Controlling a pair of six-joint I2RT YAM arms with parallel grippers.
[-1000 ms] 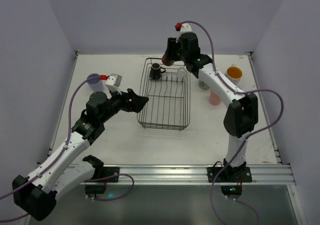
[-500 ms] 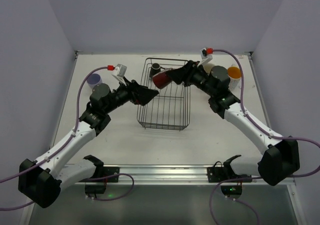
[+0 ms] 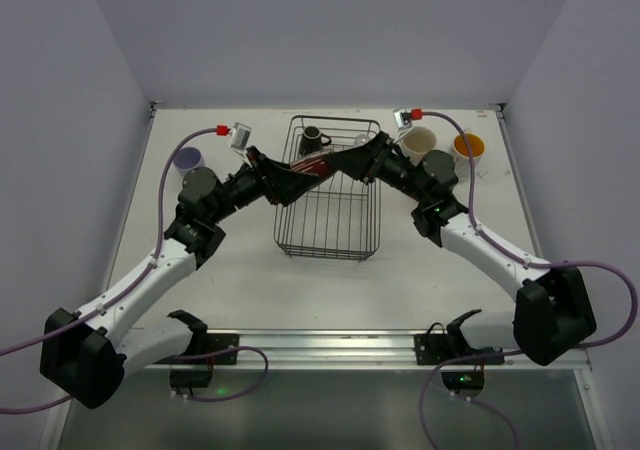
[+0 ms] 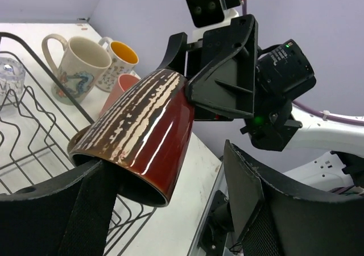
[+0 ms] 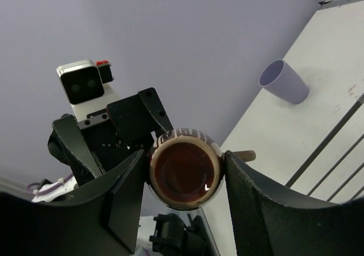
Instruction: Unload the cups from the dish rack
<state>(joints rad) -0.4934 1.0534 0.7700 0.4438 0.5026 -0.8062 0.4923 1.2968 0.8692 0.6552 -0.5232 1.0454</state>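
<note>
The brown mug (image 3: 318,168) is in the air over the far part of the black wire dish rack (image 3: 330,242). My right gripper (image 3: 346,160) is shut on it, its jaws pressed on both sides (image 5: 185,175). My left gripper (image 3: 290,175) is open at the mug's other end (image 4: 142,136): one jaw is by the rim, the other stands apart. A black mug (image 3: 313,140) stands in the rack's far end. A clear glass (image 4: 8,74) also sits in the rack.
A cream printed mug (image 3: 418,142), an orange-lined mug (image 3: 467,148) and a pink tumbler (image 4: 122,91) stand on the table right of the rack. A lavender tumbler (image 3: 188,160) stands at the far left. White walls close the table's far and side edges.
My right arm swung the brown mug from the far end of the rack up and left. My left gripper rose and reached right until it met the mug.
</note>
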